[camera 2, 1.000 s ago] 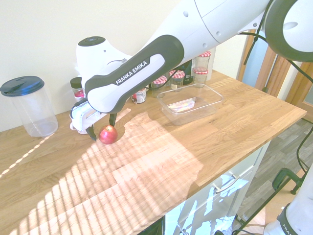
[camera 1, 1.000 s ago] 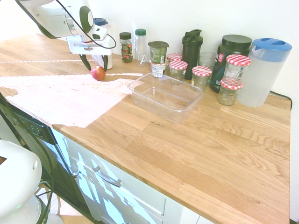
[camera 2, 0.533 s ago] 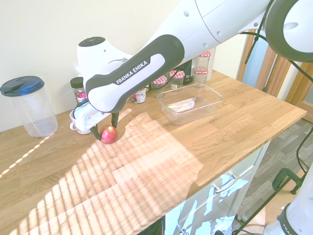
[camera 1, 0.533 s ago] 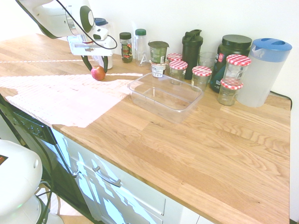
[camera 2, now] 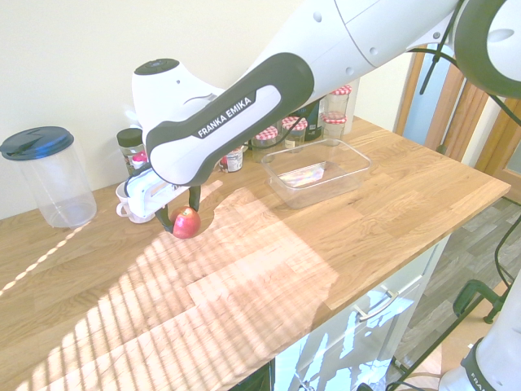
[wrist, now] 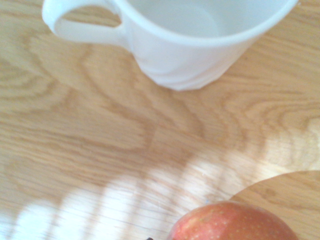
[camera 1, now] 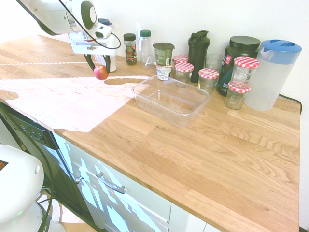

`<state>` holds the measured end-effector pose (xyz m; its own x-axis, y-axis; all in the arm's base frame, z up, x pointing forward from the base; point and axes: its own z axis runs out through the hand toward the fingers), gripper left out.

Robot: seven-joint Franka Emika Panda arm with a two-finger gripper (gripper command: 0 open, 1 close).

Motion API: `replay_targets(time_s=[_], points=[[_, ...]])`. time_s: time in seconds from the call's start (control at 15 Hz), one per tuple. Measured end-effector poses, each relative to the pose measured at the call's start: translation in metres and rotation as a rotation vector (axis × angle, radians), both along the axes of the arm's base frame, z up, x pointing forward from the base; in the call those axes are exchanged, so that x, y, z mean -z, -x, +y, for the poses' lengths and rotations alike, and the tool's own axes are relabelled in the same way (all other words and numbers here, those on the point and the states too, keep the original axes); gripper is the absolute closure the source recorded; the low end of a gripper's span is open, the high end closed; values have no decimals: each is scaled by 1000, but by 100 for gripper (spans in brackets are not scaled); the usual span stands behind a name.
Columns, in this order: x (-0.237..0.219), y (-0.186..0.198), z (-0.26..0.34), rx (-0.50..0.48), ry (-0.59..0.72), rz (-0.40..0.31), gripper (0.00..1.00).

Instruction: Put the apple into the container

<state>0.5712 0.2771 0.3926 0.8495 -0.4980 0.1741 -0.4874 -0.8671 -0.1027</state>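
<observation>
White arm (camera 2: 342, 41), black "FRANKA EMIKA" band, dark fingers (camera 2: 194, 198)

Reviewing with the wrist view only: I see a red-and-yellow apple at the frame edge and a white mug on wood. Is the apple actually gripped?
Observer: Yes. The second exterior view shows the jaws shut on the small round red apple.
Operator: Where is the container? It isn't in my view.
Observer: The shallow clear plastic rectangular tub sits further along the wooden counter, just in front of the red-checked-lid glass jars.
Operator: Anything in it?
Observer: Nothing visible; it looks empty.
</observation>
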Motion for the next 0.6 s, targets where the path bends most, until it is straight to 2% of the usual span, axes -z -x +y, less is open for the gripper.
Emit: replay_targets(time_s=[0.2, 0.4, 0.6], points=[[-72, -9, -34, 74, -5, -31, 100], [-114, -11, -117, 218, 47, 30, 100], [-142, 3, -213, 340, 68, 69, 100]])
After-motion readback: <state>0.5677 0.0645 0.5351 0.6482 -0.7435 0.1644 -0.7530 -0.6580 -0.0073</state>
